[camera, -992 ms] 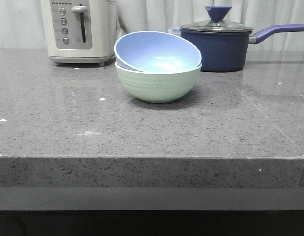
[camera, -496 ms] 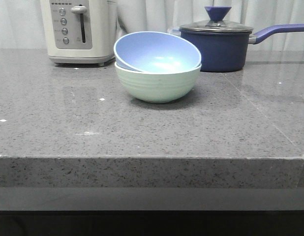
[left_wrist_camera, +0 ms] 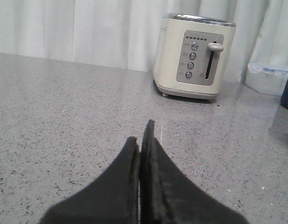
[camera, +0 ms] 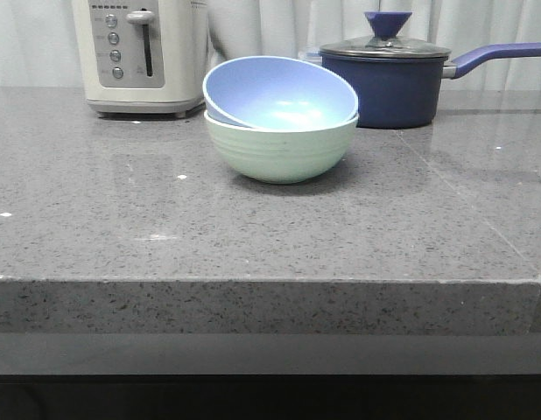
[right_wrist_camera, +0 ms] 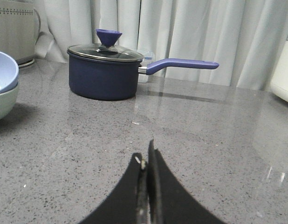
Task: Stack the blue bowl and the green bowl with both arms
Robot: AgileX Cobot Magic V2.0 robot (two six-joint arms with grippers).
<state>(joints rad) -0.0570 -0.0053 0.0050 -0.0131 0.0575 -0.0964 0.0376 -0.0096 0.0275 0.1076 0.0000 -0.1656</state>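
Note:
The blue bowl [camera: 279, 92] sits tilted inside the green bowl [camera: 281, 153] on the grey counter, toward the back middle in the front view. Both bowls also show at the edge of the right wrist view, the blue bowl [right_wrist_camera: 3, 70] on top of the green bowl [right_wrist_camera: 3, 102]. Neither arm shows in the front view. My left gripper [left_wrist_camera: 141, 133] is shut and empty, low over bare counter, facing the toaster. My right gripper [right_wrist_camera: 145, 155] is shut and empty, low over bare counter, to the right of the bowls.
A cream toaster [camera: 141, 54] stands at the back left, also in the left wrist view [left_wrist_camera: 194, 56]. A dark navy lidded saucepan [camera: 389, 79] with a long handle stands behind the bowls on the right, also in the right wrist view [right_wrist_camera: 104, 74]. The counter's front edge [camera: 270, 282] runs across the view.

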